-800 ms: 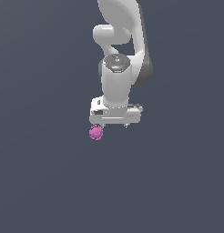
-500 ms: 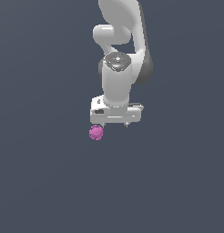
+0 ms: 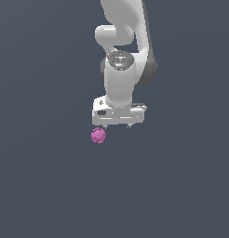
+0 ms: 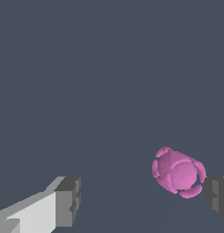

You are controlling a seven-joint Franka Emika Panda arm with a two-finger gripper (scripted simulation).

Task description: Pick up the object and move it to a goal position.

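Your fingers [image 4: 141, 205] are spread wide and hold nothing. The pink ball [image 4: 178, 172] sits on the table [image 4: 86, 68], not centred in the gap: in the wrist view it's right up against one finger [image 4: 217, 196], well apart from the other. In the exterior view the ball [image 3: 98, 135] shows off the hand's left corner. Risk: drop down like this and that near finger likely lands on the ball or knocks it rolling. Re-centre first.
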